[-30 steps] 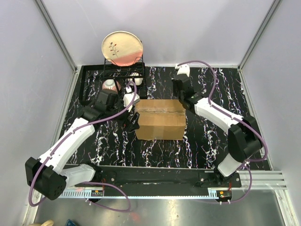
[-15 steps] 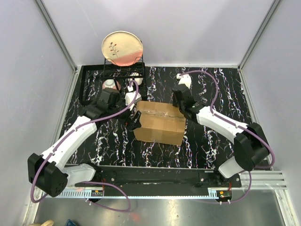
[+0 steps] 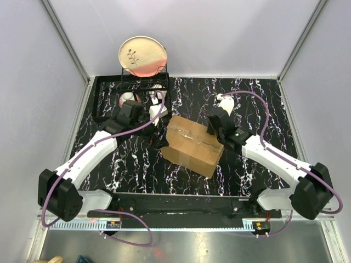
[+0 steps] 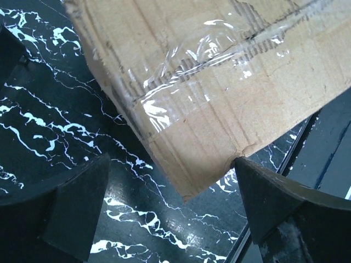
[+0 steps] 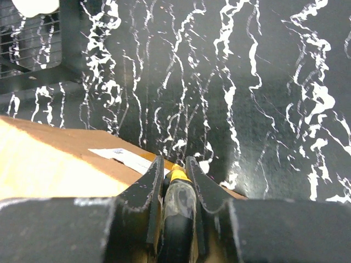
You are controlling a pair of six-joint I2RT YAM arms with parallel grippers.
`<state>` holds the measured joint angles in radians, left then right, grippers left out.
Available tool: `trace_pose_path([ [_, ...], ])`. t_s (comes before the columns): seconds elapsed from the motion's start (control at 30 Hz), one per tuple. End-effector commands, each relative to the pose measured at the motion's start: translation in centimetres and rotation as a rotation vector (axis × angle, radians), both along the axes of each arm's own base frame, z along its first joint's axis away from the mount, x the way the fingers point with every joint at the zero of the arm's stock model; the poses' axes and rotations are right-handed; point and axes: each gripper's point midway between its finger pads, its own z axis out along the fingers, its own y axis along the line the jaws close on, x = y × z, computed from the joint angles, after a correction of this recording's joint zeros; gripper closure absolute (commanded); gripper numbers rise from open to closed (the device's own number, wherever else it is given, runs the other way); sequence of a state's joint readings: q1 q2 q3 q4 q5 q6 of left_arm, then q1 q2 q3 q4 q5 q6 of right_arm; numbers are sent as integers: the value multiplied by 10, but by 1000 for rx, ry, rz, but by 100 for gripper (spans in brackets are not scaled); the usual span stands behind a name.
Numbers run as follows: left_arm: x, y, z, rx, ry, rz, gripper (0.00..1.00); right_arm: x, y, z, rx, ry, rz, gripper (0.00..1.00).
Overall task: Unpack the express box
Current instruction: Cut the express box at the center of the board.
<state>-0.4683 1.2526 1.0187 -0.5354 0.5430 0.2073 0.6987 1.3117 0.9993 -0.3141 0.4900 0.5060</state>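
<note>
Left arm (image 3: 82, 162): base at the near edge of the worktop (image 3: 258, 104), elbow folded back over the near left corner, forearm reaching toward the worktop's middle. Left gripper (image 3: 157, 141): jaws spread wide, nothing clamped between them; fingers (image 4: 77, 203) angled down toward the worktop. Right arm (image 3: 274, 157): elbow over the near right corner, forearm extended toward the middle. Right gripper (image 3: 211, 129): jaws closed narrowly on a yellow-tipped tool (image 5: 176, 178).

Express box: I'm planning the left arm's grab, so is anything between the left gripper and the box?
Nothing visible does. The left gripper stands open, and the express box pokes its taped corner between the fingers. Only bare table shows around that corner.
</note>
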Motion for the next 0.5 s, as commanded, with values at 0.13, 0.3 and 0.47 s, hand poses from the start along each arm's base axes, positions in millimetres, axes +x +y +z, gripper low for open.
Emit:
trace_pose_path([
  [0.13,39,-14,3,-10,-62,27,1,-60,13,-23,56,146,25,100],
  [0.3,47,-21,20,-40,-88,17,1,-62,4,-22,32,143,-4,100],
  [0.47,56,-19,48,-62,-131,5,1,-49,-8,25,-34,35,-21,100],
])
